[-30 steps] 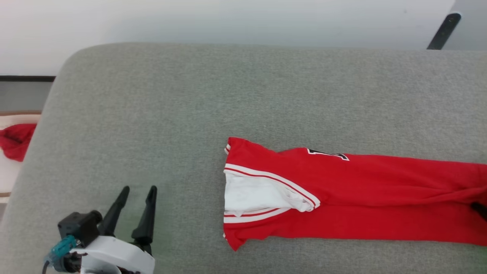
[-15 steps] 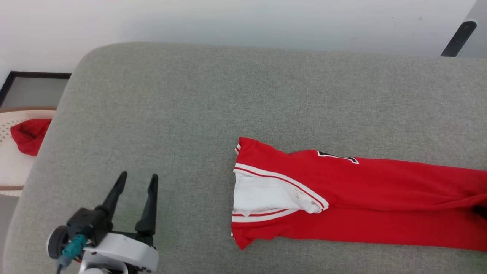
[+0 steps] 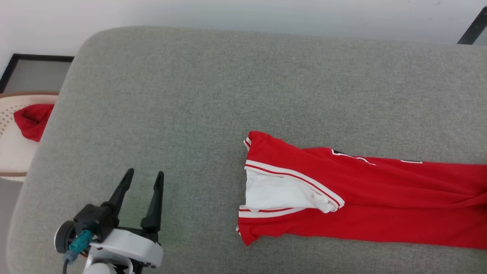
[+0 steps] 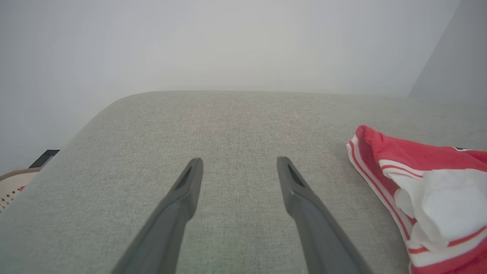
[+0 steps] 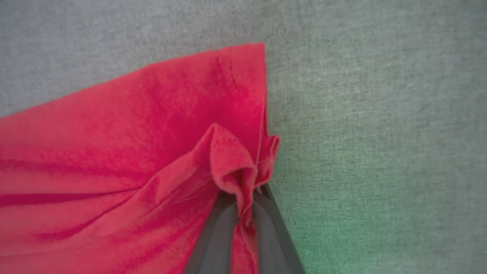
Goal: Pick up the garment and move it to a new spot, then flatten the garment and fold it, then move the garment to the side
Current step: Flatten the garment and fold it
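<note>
The garment [image 3: 373, 201], a red shirt with a white sleeve and striped trim, lies stretched out on the grey cushion [image 3: 228, 95], running off the head view's right edge. Its sleeve end [image 4: 430, 194] shows at the right of the left wrist view. In the right wrist view my right gripper [image 5: 243, 207] is shut on a bunched fold of the garment's red hem [image 5: 236, 163], the cloth pinched between both fingers. My left gripper [image 3: 142, 179] is open above bare cushion at the lower left, well left of the garment, with nothing between its fingers [image 4: 186, 190].
A plain red cloth scrap [image 3: 32, 120] lies in a pale basket [image 3: 11, 152] beyond the cushion's left edge. A white wall runs behind the cushion. A dark bar [image 3: 473, 26] leans at the top right corner.
The head camera has shifted, sliding the scene right and slightly up. The garment's right end now has tighter creases. The left gripper stays open.
</note>
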